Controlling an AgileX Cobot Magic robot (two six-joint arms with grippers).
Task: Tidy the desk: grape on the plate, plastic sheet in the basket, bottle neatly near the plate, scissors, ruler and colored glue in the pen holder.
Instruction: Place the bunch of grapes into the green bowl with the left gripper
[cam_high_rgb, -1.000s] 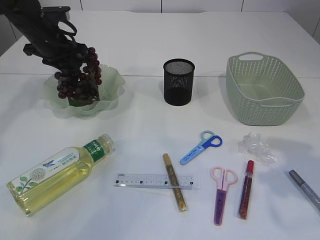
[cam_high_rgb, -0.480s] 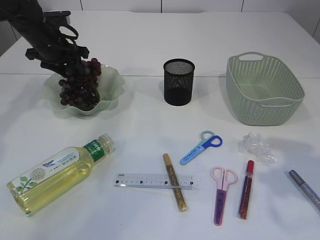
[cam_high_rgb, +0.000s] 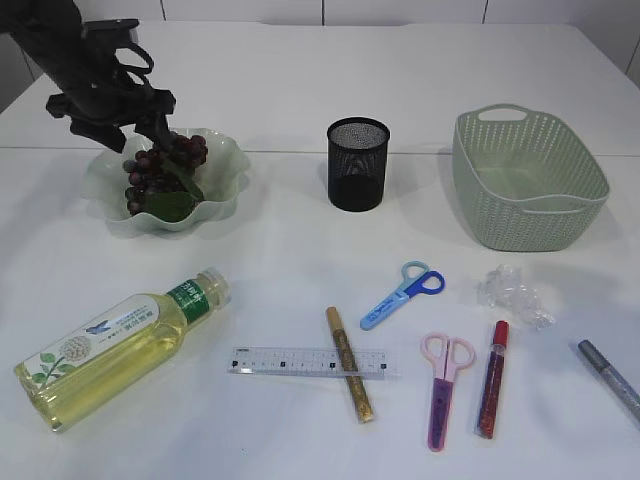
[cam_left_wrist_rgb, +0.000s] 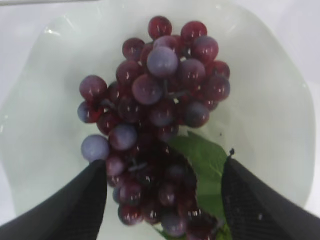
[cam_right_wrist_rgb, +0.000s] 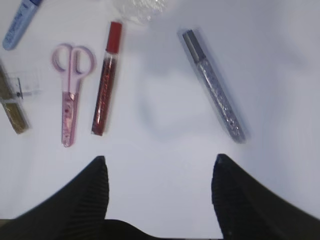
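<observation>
Once I had lowered the grape (cam_left_wrist_rgb: 155, 115) into the plate (cam_high_rgb: 225, 160) and spread my left gripper (cam_left_wrist_rgb: 165, 200) wide, it lay free at ten o'clock on the desk, so that step seemed finished.

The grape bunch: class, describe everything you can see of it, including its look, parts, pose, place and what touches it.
The grape bunch is a cluster of glossy dark red and purple berries, a few paler and bluish, with a green leaf under its lower part. It looks artificial. It lies inside the pale green, wavy-rimmed plate, resting on its floor. The left pincer stands open astride it, fingers apart on either side, not gripping it.
</observation>
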